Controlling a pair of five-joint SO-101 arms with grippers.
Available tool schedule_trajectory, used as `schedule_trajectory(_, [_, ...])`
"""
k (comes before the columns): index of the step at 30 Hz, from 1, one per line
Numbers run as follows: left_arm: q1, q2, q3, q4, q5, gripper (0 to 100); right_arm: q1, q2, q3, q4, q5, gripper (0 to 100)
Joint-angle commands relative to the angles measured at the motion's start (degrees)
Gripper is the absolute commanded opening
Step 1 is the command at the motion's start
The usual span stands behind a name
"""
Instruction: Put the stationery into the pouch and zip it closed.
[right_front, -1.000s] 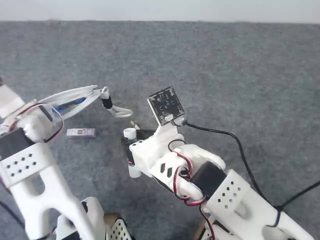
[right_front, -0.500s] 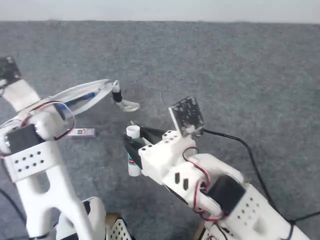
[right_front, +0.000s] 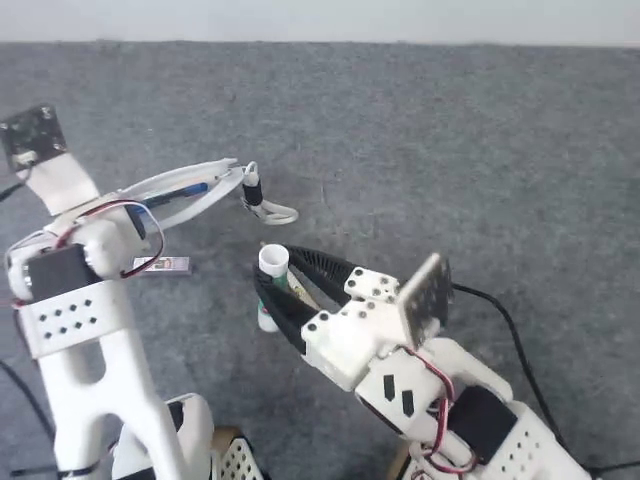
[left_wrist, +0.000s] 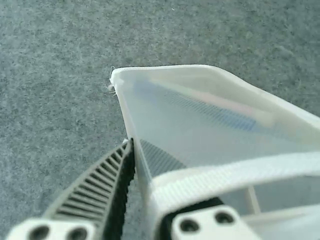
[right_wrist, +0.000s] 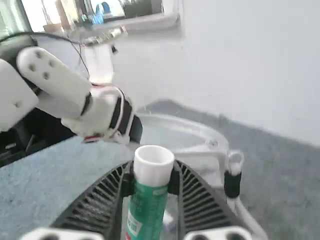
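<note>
Item one, your right gripper (right_wrist: 152, 172): clamped on a green glue stick (right_wrist: 149, 202) with a white cap, held upright near the zip-pull end of the pouch (right_front: 190, 192). Item two, your left gripper (left_wrist: 134, 159): pinching the translucent pouch's edge, the pouch lifted with a blue pen (right_front: 178, 194) inside. Item three: a small flat piece (right_front: 163, 264) lies on the grey carpet (right_front: 450, 150) near the pouch.

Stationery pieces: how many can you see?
4: a glue stick in the right gripper, a blue pen inside the pouch, a small flat piece and a pale pen-like piece on the carpet. More may be hidden.
</note>
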Motion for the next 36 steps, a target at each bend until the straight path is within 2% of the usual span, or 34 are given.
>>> schedule_trajectory(1, [0.5, -0.7, -1.7, 0.3, -1.8, 1, -0.5, -2.8, 4.2, -12.2, 3.8, 0.6])
schedule_trajectory(6, [0.5, -0.7, -1.7, 0.2, -1.9, 1, -0.5, -2.8, 11.9, -30.9, 6.2, 0.6])
schedule_trajectory(9, [0.6, -0.7, -1.7, 0.2, -1.8, 1, -0.6, -2.7, 13.5, -37.6, 6.6, 0.6])
schedule_trajectory(15, [2.2, -0.7, -1.1, 0.3, -1.7, 1, -3.9, 1.1, 10.9, -42.4, 7.0, 0.6])
schedule_trajectory(25, [2.7, -0.7, -0.6, -0.1, -1.7, 1, -5.0, 25.8, -7.8, -42.7, 6.9, 0.6])
schedule_trajectory(30, [2.7, -0.7, -0.5, -0.1, -1.7, 1, -4.8, 38.1, -9.8, -56.4, 7.3, 0.6])
schedule_trajectory(36, [2.6, -0.7, -0.5, 0.1, -1.7, 1, -4.8, 48.9, -9.8, -68.7, 15.0, 0.6])
